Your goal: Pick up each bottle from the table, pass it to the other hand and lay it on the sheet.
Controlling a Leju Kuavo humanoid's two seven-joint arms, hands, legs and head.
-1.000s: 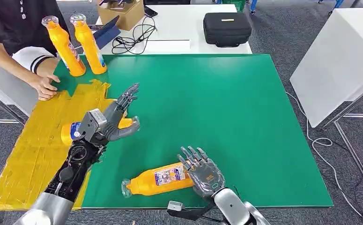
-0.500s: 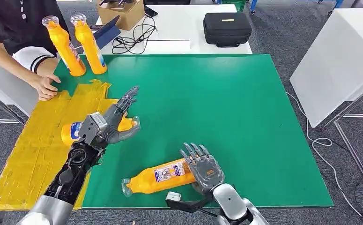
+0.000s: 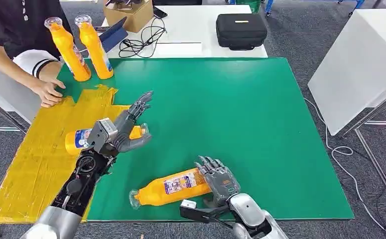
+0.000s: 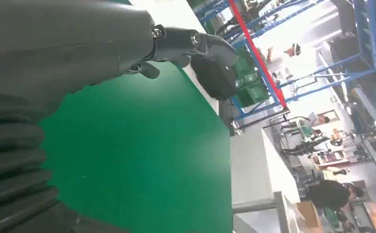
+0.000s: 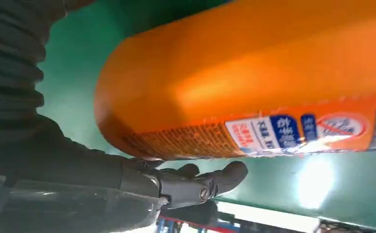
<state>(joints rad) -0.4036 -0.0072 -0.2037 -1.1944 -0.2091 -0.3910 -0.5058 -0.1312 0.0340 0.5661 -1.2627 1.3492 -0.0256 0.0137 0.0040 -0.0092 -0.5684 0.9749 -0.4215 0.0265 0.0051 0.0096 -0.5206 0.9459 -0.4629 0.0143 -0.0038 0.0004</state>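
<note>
An orange bottle (image 3: 171,186) with a white-and-blue label lies on its side near the front edge of the green tabletop (image 3: 240,119), its clear cap pointing toward the yellow sheet (image 3: 36,154). The right hand (image 3: 220,181) sits at its base, fingers open over the top of it and thumb below; in the right wrist view the bottle (image 5: 253,82) lies against the thumb (image 5: 200,184), though a firm grip cannot be told. A second bottle (image 3: 83,138) lies on the sheet's right edge, partly behind the left hand (image 3: 123,129), which hovers above it with fingers apart, holding nothing.

Since a second ago the right hand has tilted down onto the bottle, and the left hand has lifted slightly.

Two more bottles (image 3: 81,47) stand at the far left corner. A person's hand (image 3: 49,92) rests on the sheet's far end. A black case (image 3: 241,30) lies on the white table beyond.
</note>
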